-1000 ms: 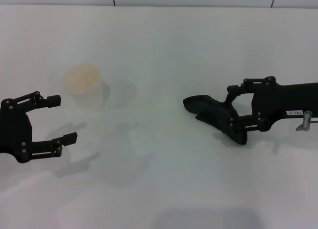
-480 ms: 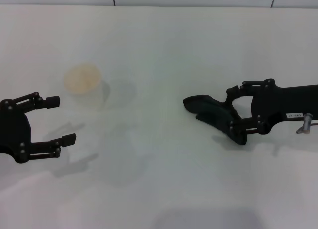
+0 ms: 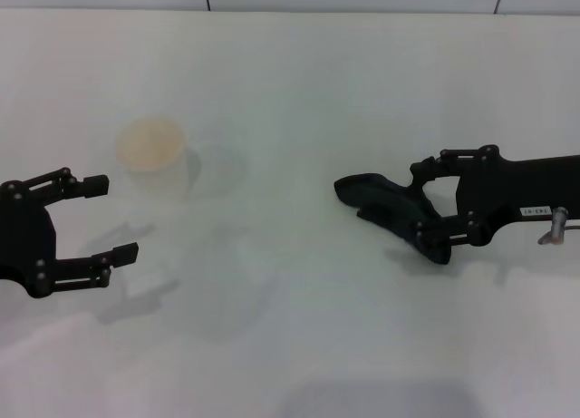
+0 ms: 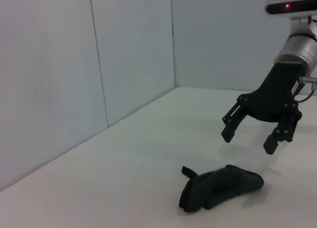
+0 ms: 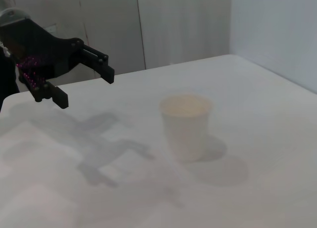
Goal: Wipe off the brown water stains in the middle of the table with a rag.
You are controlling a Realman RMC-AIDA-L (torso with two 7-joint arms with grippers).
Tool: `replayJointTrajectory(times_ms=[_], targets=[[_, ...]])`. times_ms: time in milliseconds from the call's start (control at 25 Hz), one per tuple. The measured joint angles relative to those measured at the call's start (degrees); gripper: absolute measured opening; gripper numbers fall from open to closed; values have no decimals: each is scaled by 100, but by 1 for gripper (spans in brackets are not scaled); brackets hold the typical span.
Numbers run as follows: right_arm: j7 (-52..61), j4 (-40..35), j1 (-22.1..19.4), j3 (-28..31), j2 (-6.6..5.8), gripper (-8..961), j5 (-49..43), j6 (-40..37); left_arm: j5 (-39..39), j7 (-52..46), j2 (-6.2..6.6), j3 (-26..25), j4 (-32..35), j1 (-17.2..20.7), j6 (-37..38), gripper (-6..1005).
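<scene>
The rag (image 3: pixel 381 205) is a dark crumpled cloth lying on the white table (image 3: pixel 290 92) right of the middle. My right gripper (image 3: pixel 424 208) is over its near end. In the left wrist view the right gripper (image 4: pixel 247 142) hangs open a little above the rag (image 4: pixel 220 187), not touching it. My left gripper (image 3: pixel 113 218) stands open at the left edge with nothing between its fingers; it also shows in the right wrist view as the left gripper (image 5: pixel 84 87). The brown water stains do not show in any view.
A white paper cup (image 3: pixel 152 155) with a tan inside stands upright at the left, just beyond the left gripper; the cup (image 5: pixel 185 124) also shows in the right wrist view. Grey wall panels (image 4: pixel 124 55) border the table's far side.
Hardly anything. The right gripper has shifted a touch over the rag and the left gripper has stayed still. The rag and cup lie where they were.
</scene>
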Motion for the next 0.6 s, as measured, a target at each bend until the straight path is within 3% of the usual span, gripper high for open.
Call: replayJointTrajectory(times_ms=[600], targets=[[124,14,24,-18,0,796,-40,-11,13,-79,8,0,-7,-35,-25,872]])
